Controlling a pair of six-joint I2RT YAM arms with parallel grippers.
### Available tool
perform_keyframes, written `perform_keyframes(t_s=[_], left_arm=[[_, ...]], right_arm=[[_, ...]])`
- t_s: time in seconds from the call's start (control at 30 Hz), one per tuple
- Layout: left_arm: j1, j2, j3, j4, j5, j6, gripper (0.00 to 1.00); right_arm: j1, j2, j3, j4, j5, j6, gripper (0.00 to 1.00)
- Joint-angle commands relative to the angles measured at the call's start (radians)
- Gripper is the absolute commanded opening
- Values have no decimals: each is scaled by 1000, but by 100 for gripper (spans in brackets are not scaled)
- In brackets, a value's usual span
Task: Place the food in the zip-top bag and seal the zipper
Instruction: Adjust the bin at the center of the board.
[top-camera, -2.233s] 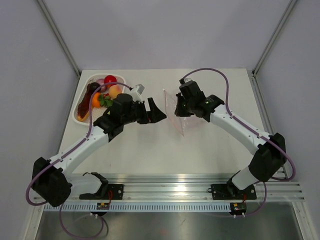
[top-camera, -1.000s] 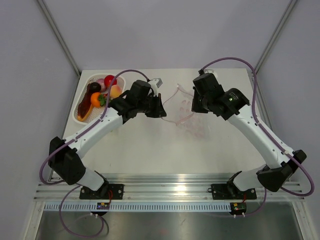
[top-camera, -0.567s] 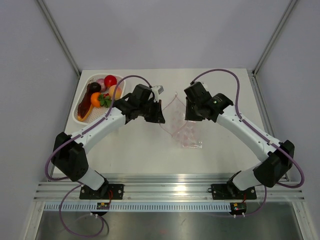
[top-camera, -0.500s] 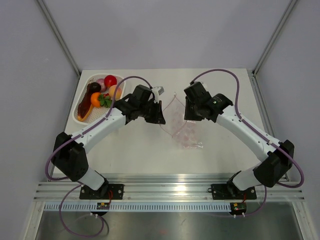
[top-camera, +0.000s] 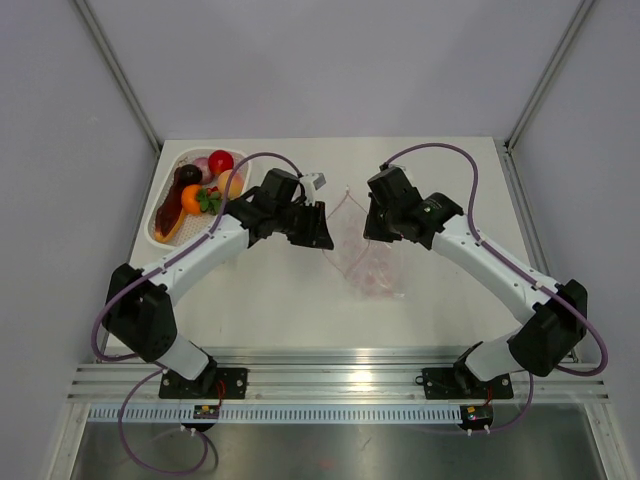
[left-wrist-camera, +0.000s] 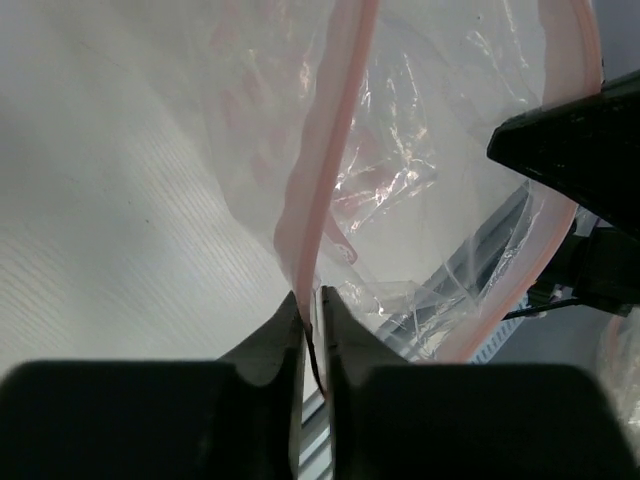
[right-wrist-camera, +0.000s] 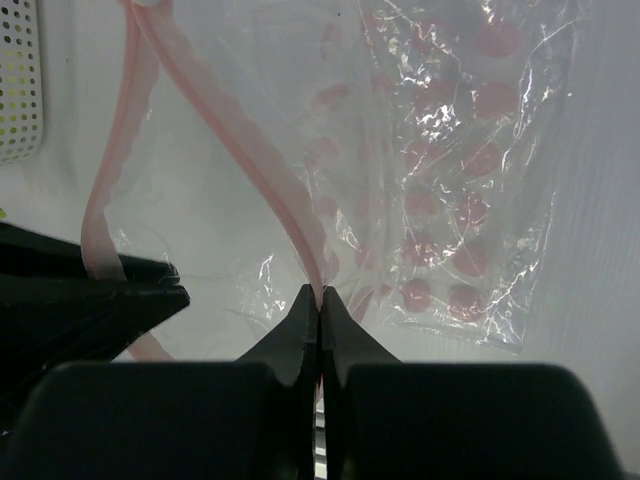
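Note:
The clear zip-top bag (top-camera: 365, 262) with pink print hangs between my two grippers above the table middle. My left gripper (top-camera: 322, 240) is just starting to open at the left side of its pink zipper strip (left-wrist-camera: 325, 160). My right gripper (top-camera: 372, 226) is shut on the other side of the zipper strip (right-wrist-camera: 270, 190), so the mouth is held apart. The bag (right-wrist-camera: 455, 170) is empty. The food sits in the white basket (top-camera: 165, 196) at the far left: red tomato (top-camera: 221, 160), orange (top-camera: 191, 193), dark eggplant (top-camera: 185, 176), peach (top-camera: 231, 181).
The white slotted basket's corner (right-wrist-camera: 18, 90) shows at the left of the right wrist view. Metal frame posts rise at the table's back corners. A rail (top-camera: 340, 375) runs along the near edge.
The right gripper barely moved; the bag still hangs between both grippers. The left gripper moved right and closed on the zipper strip, then began to open.

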Motion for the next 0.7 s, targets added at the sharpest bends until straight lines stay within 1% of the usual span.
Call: perform_keyframes(t_s=[0.0,0.07,0.1,0.13,0.23,0.27,0.33,0.37,0.43,0.47,0.5,0.53,0.57,0.6,0.67], left_arm=[[47,-14,5,43,125,31,39],[69,-20,40,22,137,54,68],[77,-35,55,-16,89,63,73],[90,-46,69,-36,69,74,74],[198,-92,98,-104,63,86,74],[277,-109,91,-112,75,85,74],[357,-164,83,-129,77,72,72],[433,-181,82,-136,69,69,72],[504,-219,86,-165,26,57,72],[568,-229,86,-173,6,56,72],[595,-235,94,-191,-42,66,73],[609,-238,100,-205,-84,74,84],[656,-233,111,-222,-134,91,85],[670,-224,130,-260,-220,101,85],[702,-203,143,-281,-299,132,85]], right_arm=[[6,-46,-6,68,-23,34,0],[6,-35,8,63,-14,40,0],[4,-31,14,63,-7,40,0],[6,-31,16,65,-9,43,0],[6,-34,16,83,-24,40,0],[6,-34,16,85,-24,37,0],[6,-34,10,97,-46,28,0],[6,-34,7,104,-50,22,0],[6,-34,-7,127,-73,19,0],[6,-32,-10,135,-82,14,0],[6,-28,-13,147,-101,13,0],[6,-26,-16,155,-110,10,0],[6,-26,-18,161,-118,5,0],[6,-26,-25,169,-125,2,0],[6,-32,-38,192,-129,-2,0]])
